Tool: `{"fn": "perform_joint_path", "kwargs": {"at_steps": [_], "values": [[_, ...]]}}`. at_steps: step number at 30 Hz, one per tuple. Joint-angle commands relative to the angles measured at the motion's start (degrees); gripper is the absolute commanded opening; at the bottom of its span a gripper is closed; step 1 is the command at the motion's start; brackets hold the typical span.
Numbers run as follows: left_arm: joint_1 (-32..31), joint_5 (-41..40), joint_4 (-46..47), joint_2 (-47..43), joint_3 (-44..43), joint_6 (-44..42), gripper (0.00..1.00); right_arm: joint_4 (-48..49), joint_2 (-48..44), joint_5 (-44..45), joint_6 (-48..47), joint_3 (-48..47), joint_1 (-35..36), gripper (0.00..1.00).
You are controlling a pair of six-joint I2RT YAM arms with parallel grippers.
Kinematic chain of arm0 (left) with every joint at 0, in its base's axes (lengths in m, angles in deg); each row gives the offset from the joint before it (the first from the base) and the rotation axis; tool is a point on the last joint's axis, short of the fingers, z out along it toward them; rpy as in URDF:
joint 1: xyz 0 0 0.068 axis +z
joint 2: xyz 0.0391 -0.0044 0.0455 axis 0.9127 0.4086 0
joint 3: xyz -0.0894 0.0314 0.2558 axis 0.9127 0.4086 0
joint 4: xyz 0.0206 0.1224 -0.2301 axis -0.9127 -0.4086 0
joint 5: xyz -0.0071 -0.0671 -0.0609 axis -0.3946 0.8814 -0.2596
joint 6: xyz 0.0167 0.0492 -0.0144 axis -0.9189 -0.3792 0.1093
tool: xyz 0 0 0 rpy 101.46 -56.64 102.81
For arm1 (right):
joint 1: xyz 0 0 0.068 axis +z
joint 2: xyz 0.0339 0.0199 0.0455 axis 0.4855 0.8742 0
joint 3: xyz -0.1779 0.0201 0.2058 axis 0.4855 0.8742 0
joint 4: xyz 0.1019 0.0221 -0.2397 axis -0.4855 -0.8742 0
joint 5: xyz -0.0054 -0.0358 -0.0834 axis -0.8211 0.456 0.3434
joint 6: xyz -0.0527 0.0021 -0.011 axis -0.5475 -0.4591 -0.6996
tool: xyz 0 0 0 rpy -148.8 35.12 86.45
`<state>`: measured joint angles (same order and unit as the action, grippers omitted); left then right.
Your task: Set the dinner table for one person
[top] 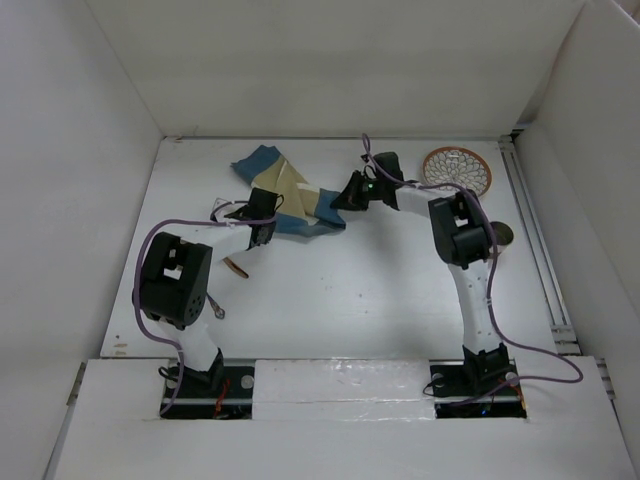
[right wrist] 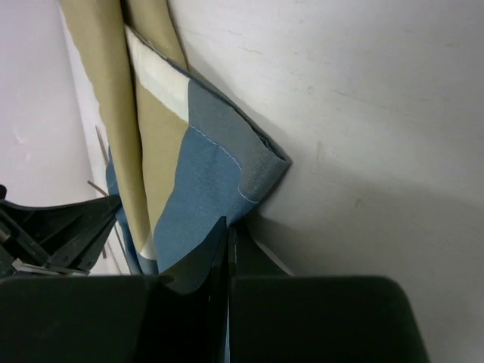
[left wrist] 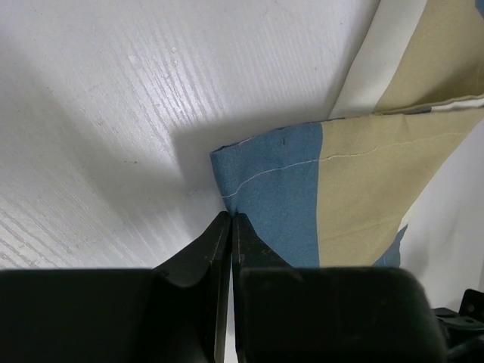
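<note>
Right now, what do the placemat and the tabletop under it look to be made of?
Placemat: woven cloth, matte, in blue and beige blocks; a stitched seam and soft folds show it. Tabletop: probably painted wood or board, matte white; fine parallel grain ridges show, but the core is unclear.

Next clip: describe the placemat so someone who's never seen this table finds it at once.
Start at the white dinner table, then look to its far middle, between the left hand and right hand. The placemat is bunched there: soft cloth in blue and beige blocks, unlike the round lattice disc at the far right.
</note>
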<state>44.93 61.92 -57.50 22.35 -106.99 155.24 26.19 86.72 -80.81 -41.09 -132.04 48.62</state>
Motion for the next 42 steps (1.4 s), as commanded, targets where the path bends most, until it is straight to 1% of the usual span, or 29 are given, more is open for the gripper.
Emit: {"fn": "perform_joint_path", "kwargs": {"at_steps": [1, 3, 6, 7, 8, 9, 10, 11, 13, 14, 15, 16, 17, 18, 19, 20, 21, 23, 24, 25, 28, 32, 34, 36, 38, 39, 40, 41, 42], "values": [[-0.3, -0.9, 0.1, -1.7, 0.9, -1.1, 0.00, 2.5, -0.7, 1.6, 1.8, 0.2, -0.3, 0.00], [-0.3, -0.9, 1.0, -3.3, 0.4, -3.0, 0.00, 3.6, -2.2, 3.2, 1.8, 0.7, -0.9, 0.00], [1.0, -0.9, -1.9, -6.4, -4.4, -7.9, 0.00, 6.0, -8.8, 6.0, 2.9, 5.0, -2.2, 0.00], [2.0, -0.9, -3.3, -7.5, -6.3, -9.5, 0.00, 7.2, -13.6, 6.6, 3.7, 8.2, -3.1, 0.00], [2.1, -2.6, -6.8, -8.7, -11.3, -11.2, 0.00, 8.1, -16.3, 7.1, 4.3, 9.6, -3.7, 0.00], [2.6, -3.5, -8.7, -10.7, -14.4, -15.1, 0.00, 8.1, -18.9, 8.4, 4.3, 10.6, -3.7, 0.00], [2.6, -4.9, -11.3, -11.6, -17.9, -16.5, 0.00, 8.1, -21.9, 9.2, 4.3, 11.7, -4.5, 0.00], [2.6, -6.2, -16.4, -12.3, -24.8, -17.7, 0.00, 8.1, -28.6, 10.6, 4.3, 14.5, -5.4, 0.00], [2.6, -9.0, -20.6, -14.6, -30.5, -20.8, 0.00, 4.5, -35.7, 16.3, 3.6, 17.4, -5.9, 0.00], [3.1, -9.0, -21.8, -15.7, -32.4, -21.6, 0.00, 2.4, -42.3, 18.5, 2.9, 19.8, -6.6, 0.00], [3.9, -9.0, -23.4, -16.9, -34.3, -22.1, 0.00, 0.9, -45.5, 20.4, 2.3, 21.2, -7.3, 0.00], [3.9, -8.5, -23.4, -18.4, -34.3, -22.1, 0.00, -1.5, -48.4, 23.4, 1.6, 22.6, -7.3, 0.00], [4.6, -8.5, -23.4, -21.9, -34.3, -23.1, 0.00, -2.5, -51.2, 24.0, 1.6, 23.7, -7.8, 0.00], [4.6, -7.7, -22.3, -23.8, -32.3, -24.0, 0.00, -3.1, -56.4, 24.0, 0.8, 26.1, -7.8, 0.00], [4.6, -7.1, -21.5, -25.6, -31.1, -24.0, 0.00, -4.6, -58.9, 24.7, 0.1, 27.1, -7.8, 0.00], [4.6, -6.2, -20.6, -29.3, -29.9, -24.9, 0.00, -5.4, -61.4, 25.6, -0.5, 28.0, -7.8, 0.00], [4.6, -5.0, -19.8, -31.0, -28.7, -25.7, 0.00, -6.1, -66.2, 26.1, -0.5, 29.8, -7.0, 0.00], [4.6, -2.5, -18.6, -34.8, -26.4, -26.4, 0.00, -8.2, -72.8, 26.9, -1.8, 30.9, -6.5, 0.00], [4.6, -1.5, -18.6, -35.6, -26.4, -26.4, 0.00, -9.0, -72.8, 27.5, -1.8, 30.9, -6.5, 0.00], [4.6, 0.3, -18.6, -36.3, -25.6, -26.9, 0.00, -11.7, -76.1, 27.5, -2.6, 30.9, -6.0, 0.00], [4.6, 3.1, -18.6, -39.0, -24.3, -26.9, 0.00, -15.7, -80.6, 28.1, -4.5, 28.6, -5.9, 0.00], [4.6, 7.1, -18.6, -41.3, -22.0, -27.5, 0.00, -20.6, -81.9, 30.2, -7.3, 26.0, -5.9, 0.00], [4.6, 7.6, -18.1, -40.3, -22.0, -28.0, 0.00, -22.0, -80.8, 30.2, -8.4, 24.4, -5.9, 0.00], [4.6, 7.6, -18.1, -38.0, -24.6, -28.9, 0.00, -22.0, -76.9, 29.2, -9.2, 21.1, -6.7, 0.00], [5.3, 8.4, -18.1, -33.0, -27.5, -30.5, 0.00, -22.0, -72.8, 25.9, -10.8, 17.6, -8.1, 0.00], [5.8, 9.3, -18.1, -31.0, -29.2, -31.3, 0.00, -22.8, -68.2, 25.0, -12.1, 13.1, -9.0, 0.00], [5.8, 9.9, -18.1, -29.0, -33.4, -32.2, 0.00, -22.8, -65.9, 23.9, -12.1, 10.9, -9.5, 0.00], [6.4, 9.9, -18.1, -24.9, -35.7, -32.8, 0.00, -22.8, -63.4, 20.7, -12.9, 8.7, -10.2, 0.00], [6.4, 10.6, -17.0, -22.9, -37.9, -35.2, 0.00, -23.3, -58.4, 19.3, -12.9, 3.2, -11.5, 0.00]]}}
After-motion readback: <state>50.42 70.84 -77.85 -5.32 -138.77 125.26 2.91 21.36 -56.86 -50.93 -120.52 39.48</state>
